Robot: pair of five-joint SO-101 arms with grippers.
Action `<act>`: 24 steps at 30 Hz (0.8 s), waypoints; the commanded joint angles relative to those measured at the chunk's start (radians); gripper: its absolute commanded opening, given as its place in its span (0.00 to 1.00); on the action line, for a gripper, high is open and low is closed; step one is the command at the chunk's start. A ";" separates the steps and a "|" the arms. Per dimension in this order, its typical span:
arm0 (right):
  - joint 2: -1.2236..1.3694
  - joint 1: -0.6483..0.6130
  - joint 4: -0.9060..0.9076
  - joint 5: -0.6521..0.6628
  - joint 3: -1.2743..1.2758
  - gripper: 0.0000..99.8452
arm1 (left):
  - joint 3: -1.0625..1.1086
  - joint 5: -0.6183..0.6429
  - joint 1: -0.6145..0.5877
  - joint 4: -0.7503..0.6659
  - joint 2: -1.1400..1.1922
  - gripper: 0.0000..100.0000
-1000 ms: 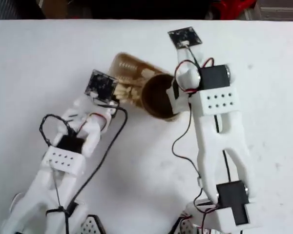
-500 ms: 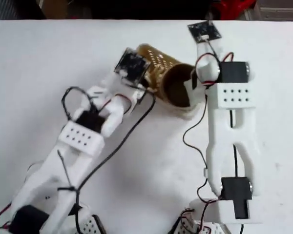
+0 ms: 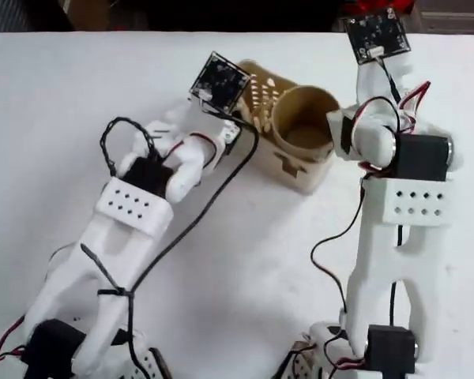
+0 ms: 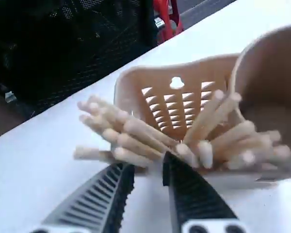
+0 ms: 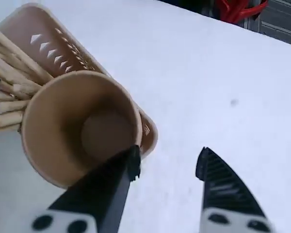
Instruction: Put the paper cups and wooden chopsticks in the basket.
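The basket (image 3: pixel 294 167) lay tilted on the table (image 3: pixel 79 87), at 12 o'clock from the arms. The paper cup (image 3: pixel 304 126) was inside it on the 3 o'clock side and the wooden chopsticks (image 4: pixel 136 133) on the 9 o'clock side.

The left gripper (image 4: pixel 148 167) had its jaws a little apart, just at the chopstick ends. The right gripper (image 5: pixel 168 158) stood wide apart beside the cup and held nothing.

I judged that the chopsticks, which stuck out of the basket mouth, could slide out if a left finger caught them. A push from the right finger could roll the basket and spill the cup.

From above, both pairs of fingers were hidden under the arms. I could not tell whether a chopstick sat between the left jaws, or whether there was more than one cup.
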 commanded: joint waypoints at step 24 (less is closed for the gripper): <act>-0.231 0.013 -0.041 0.012 0.129 0.19 | -0.242 -0.009 -0.018 0.163 -0.002 0.12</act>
